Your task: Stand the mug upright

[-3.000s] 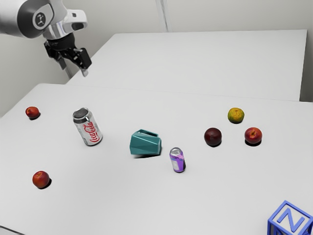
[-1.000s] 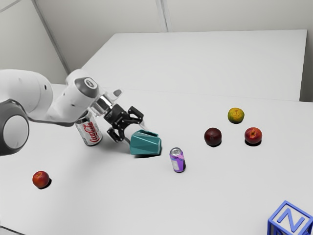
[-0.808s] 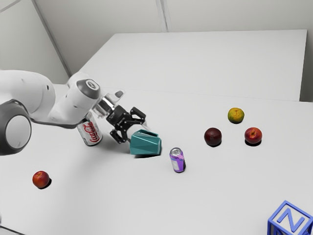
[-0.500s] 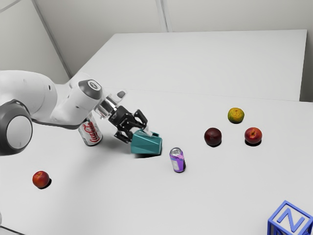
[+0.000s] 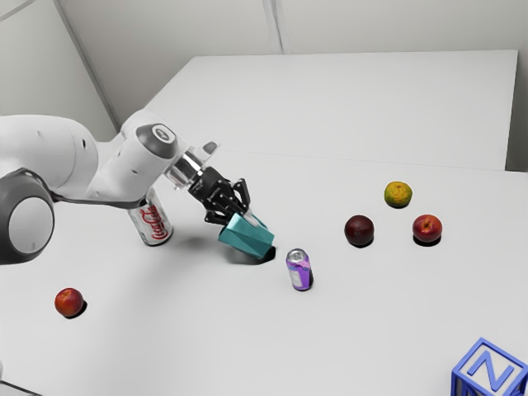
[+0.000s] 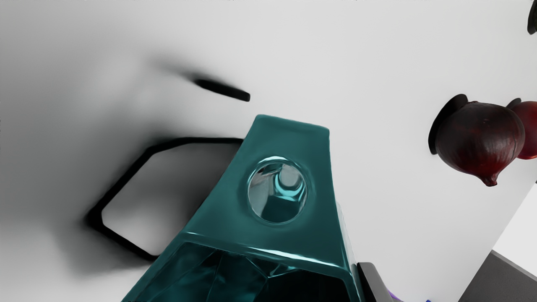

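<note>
Between the gripper's (image 5: 242, 221) fingertips, one teal mug (image 5: 247, 237): tilted, mouth toward the hand, base aimed away and down, handle on the upper side. State of your end effector: clamped on the mug by its mouth end; one finger (image 6: 371, 283) lies along its wall in the wrist view.

Changed since half a second ago: fingers drawn in from a wider stance; mug swung from lying on its side to a slant, its mouth end raised. Meaning for you: the grip appears to carry it, and the turn goes the right way, but upright is not reached. Whether the base edge still touches the table (image 5: 181, 330), you cannot tell.

Just past the mug from the gripper: one purple can (image 5: 299, 270), standing, apart; a likely knock if the base swings wide. Farther out ahead: one dark onion (image 5: 359, 231). Back beside the arm: one Coca-Cola can (image 5: 151, 223), partly covered by it. Called for, in judgement: more rotation, then a gentle set-down.
</note>
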